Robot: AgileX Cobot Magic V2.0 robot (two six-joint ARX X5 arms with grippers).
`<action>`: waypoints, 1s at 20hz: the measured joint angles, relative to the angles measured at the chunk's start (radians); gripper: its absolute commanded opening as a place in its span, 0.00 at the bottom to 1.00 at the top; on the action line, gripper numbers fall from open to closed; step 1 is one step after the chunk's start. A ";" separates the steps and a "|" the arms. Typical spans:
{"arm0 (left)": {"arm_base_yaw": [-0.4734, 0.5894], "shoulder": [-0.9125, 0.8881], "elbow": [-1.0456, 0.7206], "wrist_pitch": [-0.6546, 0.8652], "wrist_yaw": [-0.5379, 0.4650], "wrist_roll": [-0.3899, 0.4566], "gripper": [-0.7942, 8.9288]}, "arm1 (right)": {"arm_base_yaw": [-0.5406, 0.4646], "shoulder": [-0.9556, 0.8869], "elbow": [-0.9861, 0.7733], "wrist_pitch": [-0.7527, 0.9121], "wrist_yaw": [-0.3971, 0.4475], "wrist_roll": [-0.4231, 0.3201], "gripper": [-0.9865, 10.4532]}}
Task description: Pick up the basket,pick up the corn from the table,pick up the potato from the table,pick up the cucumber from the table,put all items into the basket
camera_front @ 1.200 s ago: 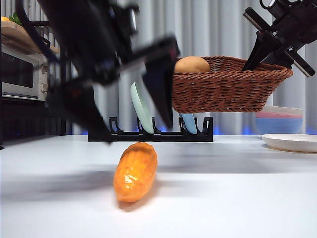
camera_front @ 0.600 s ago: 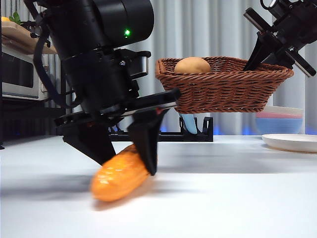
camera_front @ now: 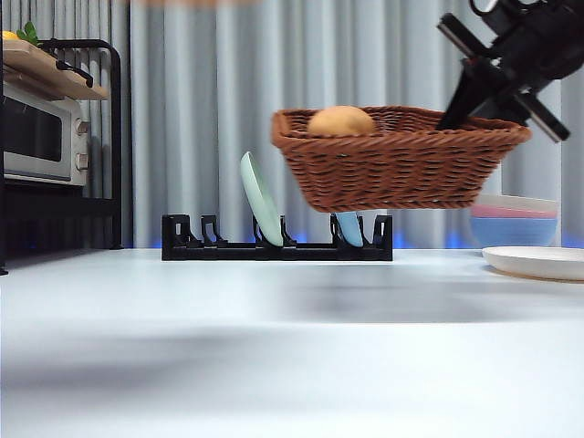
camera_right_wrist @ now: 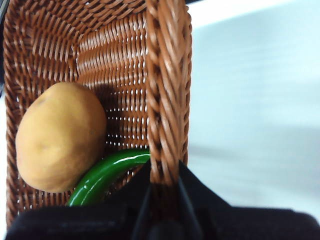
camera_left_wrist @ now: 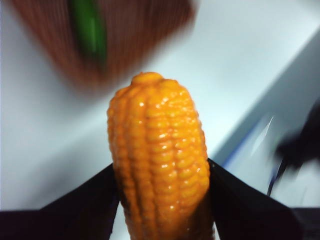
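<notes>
Left gripper (camera_left_wrist: 162, 200): closed on the corn (camera_left_wrist: 159, 160), jaws pressing its two sides; half a second ago it was down at the table around the cob, and it has since risen out of the front view.
Corn: off the table, held upright in the left jaws, with the blurred basket (camera_left_wrist: 120, 35) beyond its tip.
Table (camera_front: 274, 356): the near middle, where the corn lay a second ago, now carries no vegetable.
Basket (camera_front: 401, 164): in the air above the table's far right part, shifted slightly leftward since a second ago.
Potato (camera_right_wrist: 60, 137): in the basket, against its end wall.
Cucumber (camera_right_wrist: 107, 175): in the basket, touching the potato.
Right gripper (camera_right_wrist: 164, 200): clamped on the basket's braided rim.
Meaning: judging by this, only the corn's drop into the basket remains.
</notes>
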State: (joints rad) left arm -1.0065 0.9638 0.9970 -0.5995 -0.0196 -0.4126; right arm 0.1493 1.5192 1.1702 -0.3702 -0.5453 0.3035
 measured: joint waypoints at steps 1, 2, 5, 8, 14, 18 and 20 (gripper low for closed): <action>0.013 -0.011 0.011 0.049 -0.027 0.000 0.07 | 0.032 0.000 0.000 -0.003 0.017 0.000 0.08; 0.038 -0.006 0.029 0.082 -0.050 0.000 0.07 | 0.067 0.000 0.000 -0.011 0.040 0.000 0.08; 0.134 0.103 0.066 0.177 -0.051 0.027 0.07 | 0.169 0.002 0.000 -0.020 0.085 0.002 0.08; 0.219 0.267 0.098 0.234 -0.049 0.075 0.07 | 0.253 0.002 0.000 -0.022 0.096 0.005 0.08; 0.328 0.503 0.320 0.255 0.016 0.098 0.07 | 0.313 0.002 0.000 -0.024 0.113 0.025 0.08; 0.336 0.608 0.334 0.229 0.019 0.126 0.34 | 0.315 0.002 0.000 -0.038 0.144 0.030 0.08; 0.343 0.608 0.335 0.225 0.018 0.133 0.66 | 0.315 0.002 0.000 -0.049 0.146 0.029 0.08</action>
State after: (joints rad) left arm -0.6632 1.5719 1.3315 -0.3740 -0.0013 -0.2798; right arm 0.4644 1.5211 1.1702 -0.4191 -0.3996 0.3328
